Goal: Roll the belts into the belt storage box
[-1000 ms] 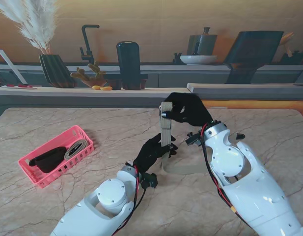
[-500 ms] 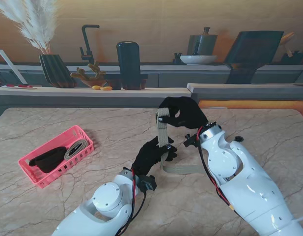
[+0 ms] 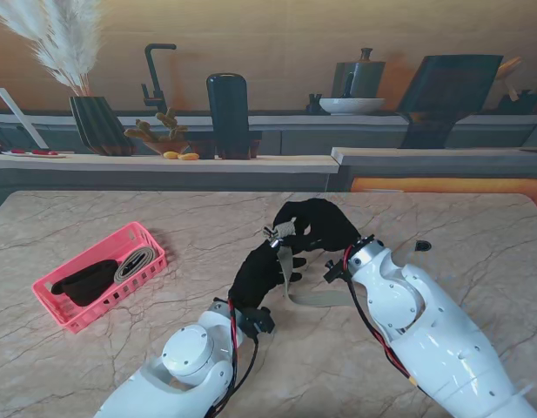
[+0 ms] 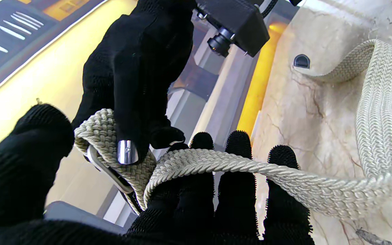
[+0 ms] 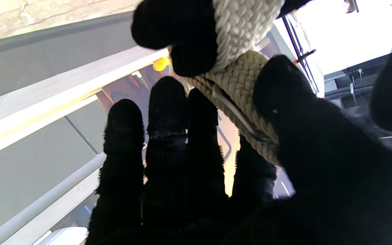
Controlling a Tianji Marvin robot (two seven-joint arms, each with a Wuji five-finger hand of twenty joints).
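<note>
Marble table (image 3: 442, 218), kitchen bkgd. I'm pinching the belt (image 3: 320, 299) buckle end w/ right hand (image 3: 316, 225) mid-table; left hand (image 3: 258, 274) is cupping the strap, tail trailing on the table. Box (image 3: 146, 235) is sitting well left. Tip: keeping tension and wrapping tight round the buckle.

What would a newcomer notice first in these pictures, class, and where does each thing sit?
Mid-table, two black-gloved hands, the left hand and the right hand, meet on the buckle end of a beige woven belt, whose tail loops across the marble. Far to the left sits a pink basket already holding rolled belts.
</note>
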